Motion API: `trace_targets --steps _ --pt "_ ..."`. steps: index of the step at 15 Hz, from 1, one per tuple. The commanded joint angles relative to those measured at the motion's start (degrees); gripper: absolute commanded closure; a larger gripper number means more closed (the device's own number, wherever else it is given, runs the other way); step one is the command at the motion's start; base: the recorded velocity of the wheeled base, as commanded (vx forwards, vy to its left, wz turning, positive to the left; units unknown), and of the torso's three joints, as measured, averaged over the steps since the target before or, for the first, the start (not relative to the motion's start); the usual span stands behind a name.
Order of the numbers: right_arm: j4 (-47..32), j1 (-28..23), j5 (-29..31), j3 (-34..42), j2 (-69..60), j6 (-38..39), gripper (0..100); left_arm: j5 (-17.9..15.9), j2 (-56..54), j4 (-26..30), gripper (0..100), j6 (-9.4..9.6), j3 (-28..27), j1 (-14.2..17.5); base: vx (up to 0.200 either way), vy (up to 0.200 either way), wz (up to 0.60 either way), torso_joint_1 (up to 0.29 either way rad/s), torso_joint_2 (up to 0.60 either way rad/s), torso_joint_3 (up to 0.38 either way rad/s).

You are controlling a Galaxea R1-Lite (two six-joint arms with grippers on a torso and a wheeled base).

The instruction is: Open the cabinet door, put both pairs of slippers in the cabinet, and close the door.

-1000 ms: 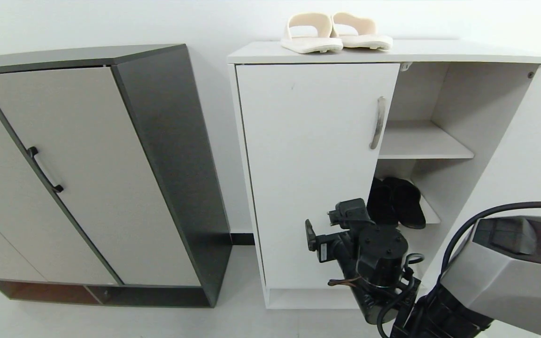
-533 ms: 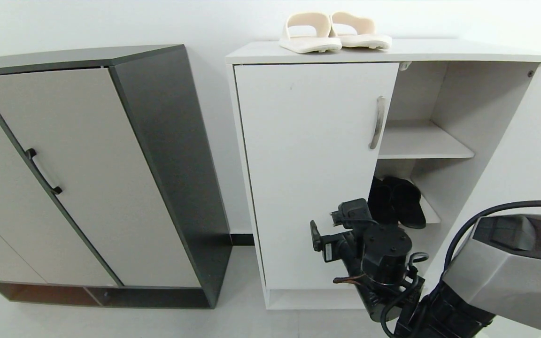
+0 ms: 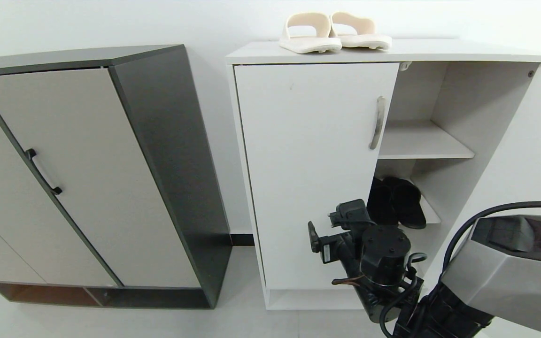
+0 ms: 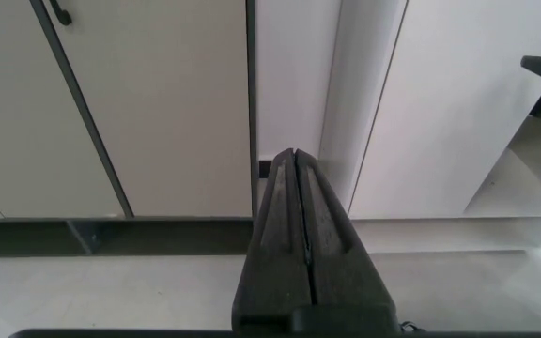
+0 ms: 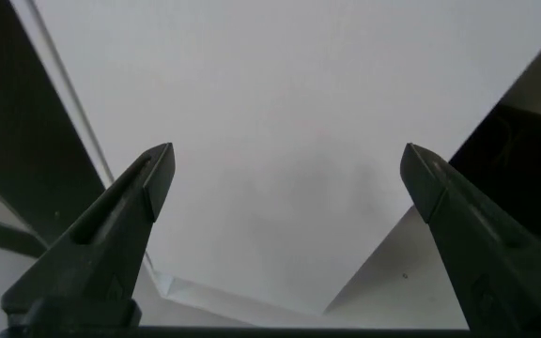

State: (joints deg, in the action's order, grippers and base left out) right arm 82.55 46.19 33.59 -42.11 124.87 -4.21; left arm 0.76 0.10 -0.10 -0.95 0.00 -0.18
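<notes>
The white cabinet (image 3: 392,49) has its left door (image 3: 308,164) shut and its right door (image 3: 533,155) swung wide open. A cream pair of slippers (image 3: 334,33) lies on the cabinet's top. A black pair of slippers (image 3: 399,202) sits on the lower shelf inside the open half. My right gripper (image 3: 334,225) hangs open and holds nothing, low in front of the shut left door and just left of the black pair. In the right wrist view its fingers (image 5: 111,225) stand wide apart before the white door face (image 5: 289,122). My left gripper (image 4: 296,164) is shut with nothing in it, low above the floor.
A dark grey cabinet (image 3: 87,164) with pale doors and a black handle (image 3: 42,171) stands left of the white one, with a narrow gap between them. The upper shelf (image 3: 421,143) in the open half is bare. Pale floor (image 4: 111,291) lies in front.
My right arm has kept still, its gripper staying open. The slippers and doors have not moved.
</notes>
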Motion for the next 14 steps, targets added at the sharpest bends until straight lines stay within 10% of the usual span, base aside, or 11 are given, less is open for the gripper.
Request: trace_targets --steps 1,14 --pt "0.1 0.0 -0.3 0.3 0.1 0.0 0 0.0 0.1 0.0 100 -0.02 0.0 0.0 0.000 0.000 0.00 0.007 -0.07 -0.041" --pt "0.1 0.0 -0.3 0.4 0.0 -0.1 0 0.0 0.1 0.0 100 -0.02 0.0 0.0 0.000 0.000 0.00 0.076 -0.41 -0.333"
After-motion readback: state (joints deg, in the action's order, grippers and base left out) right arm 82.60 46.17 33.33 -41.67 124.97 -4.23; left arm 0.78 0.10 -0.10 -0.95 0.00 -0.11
